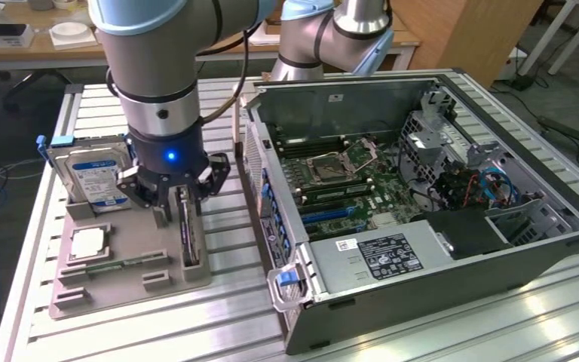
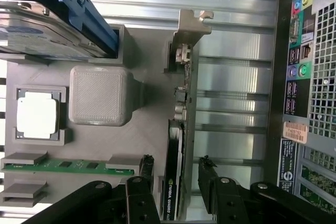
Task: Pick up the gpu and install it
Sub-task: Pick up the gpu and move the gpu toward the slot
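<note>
The gpu is a thin black card standing on edge in a slot of the grey holder tray, at the exterior view's left of the computer case. My gripper hangs straight down over its middle. In the wrist view the gpu runs between my two black fingers, with its silvery bracket at the far end. The gripper is open and straddles the card, one fingertip on each side with small gaps showing. Nothing is held.
On the holder tray also sit a silver hard drive with a blue-white label, a processor chip and a green memory stick. The open computer case with its motherboard lies close by, its rear ports beside the gpu.
</note>
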Tool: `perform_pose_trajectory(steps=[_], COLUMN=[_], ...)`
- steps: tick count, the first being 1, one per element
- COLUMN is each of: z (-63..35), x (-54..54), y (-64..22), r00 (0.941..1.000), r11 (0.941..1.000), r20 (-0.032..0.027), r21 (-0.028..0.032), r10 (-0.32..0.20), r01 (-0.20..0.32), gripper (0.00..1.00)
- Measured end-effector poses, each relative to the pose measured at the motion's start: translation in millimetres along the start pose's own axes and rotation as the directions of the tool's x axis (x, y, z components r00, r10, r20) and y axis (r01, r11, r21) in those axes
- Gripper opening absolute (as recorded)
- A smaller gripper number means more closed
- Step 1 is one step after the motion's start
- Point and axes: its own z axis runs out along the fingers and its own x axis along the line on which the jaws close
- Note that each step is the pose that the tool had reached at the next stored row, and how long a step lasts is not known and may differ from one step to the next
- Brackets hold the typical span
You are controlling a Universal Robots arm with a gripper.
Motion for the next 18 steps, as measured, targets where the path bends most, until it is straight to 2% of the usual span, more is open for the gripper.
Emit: perform_pose_trajectory(steps=[18], z=[15.0], x=[0.0], y=[-0.6], r00=[1.0000], r11=[1.0000], r20=[0.0000], r21=[0.0000], r10=[0.000], r01=[0.000], gripper=[0.47])
